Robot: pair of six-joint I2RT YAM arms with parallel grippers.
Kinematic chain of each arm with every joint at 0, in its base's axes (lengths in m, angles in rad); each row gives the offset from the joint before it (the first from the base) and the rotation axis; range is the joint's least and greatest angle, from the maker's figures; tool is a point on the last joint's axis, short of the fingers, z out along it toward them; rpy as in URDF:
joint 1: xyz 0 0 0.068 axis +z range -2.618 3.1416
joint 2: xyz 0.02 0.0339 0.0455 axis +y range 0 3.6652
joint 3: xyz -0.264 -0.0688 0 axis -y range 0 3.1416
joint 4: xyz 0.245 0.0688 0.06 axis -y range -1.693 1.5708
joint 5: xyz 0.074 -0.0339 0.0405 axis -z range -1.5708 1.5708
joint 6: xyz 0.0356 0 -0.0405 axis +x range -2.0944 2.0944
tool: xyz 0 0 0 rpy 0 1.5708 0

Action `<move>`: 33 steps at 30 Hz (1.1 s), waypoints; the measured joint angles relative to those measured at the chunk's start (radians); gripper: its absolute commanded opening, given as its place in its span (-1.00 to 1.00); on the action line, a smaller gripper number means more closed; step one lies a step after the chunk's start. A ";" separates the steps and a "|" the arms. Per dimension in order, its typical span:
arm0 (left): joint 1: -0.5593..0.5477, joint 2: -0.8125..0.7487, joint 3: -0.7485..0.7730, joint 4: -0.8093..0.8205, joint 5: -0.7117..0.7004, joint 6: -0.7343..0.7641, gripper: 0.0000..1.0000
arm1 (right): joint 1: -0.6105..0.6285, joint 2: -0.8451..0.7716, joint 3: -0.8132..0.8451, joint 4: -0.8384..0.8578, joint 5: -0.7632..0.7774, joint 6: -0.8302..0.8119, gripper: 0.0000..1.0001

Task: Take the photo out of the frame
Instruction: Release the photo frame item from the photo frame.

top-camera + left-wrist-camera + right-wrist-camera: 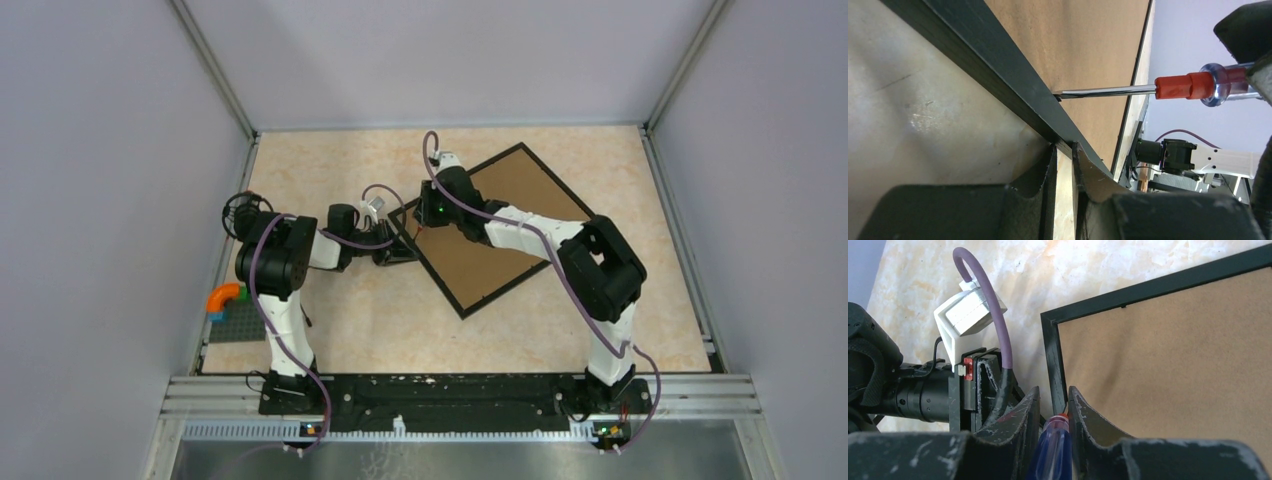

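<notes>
I can read no text, label, brand or number in any view. The frame [1148,290] shows a plain brown back, and the screwdriver [1193,86], upper right in my left wrist view, carries no legible print.

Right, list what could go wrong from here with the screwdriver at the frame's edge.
1. The screwdriver tip sits in the seam between the frame and backing board; it may slip and gouge the board.
2. The left tool seems to pinch only the frame's rim, so prying could shift the frame.
3. The photo is not visible, presumably under the board; a deeper tip might crease it.
</notes>
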 measured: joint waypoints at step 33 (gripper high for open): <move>-0.076 -0.169 0.058 -0.334 -0.144 0.266 0.15 | -0.147 -0.073 0.004 -0.190 -0.324 -0.043 -1.00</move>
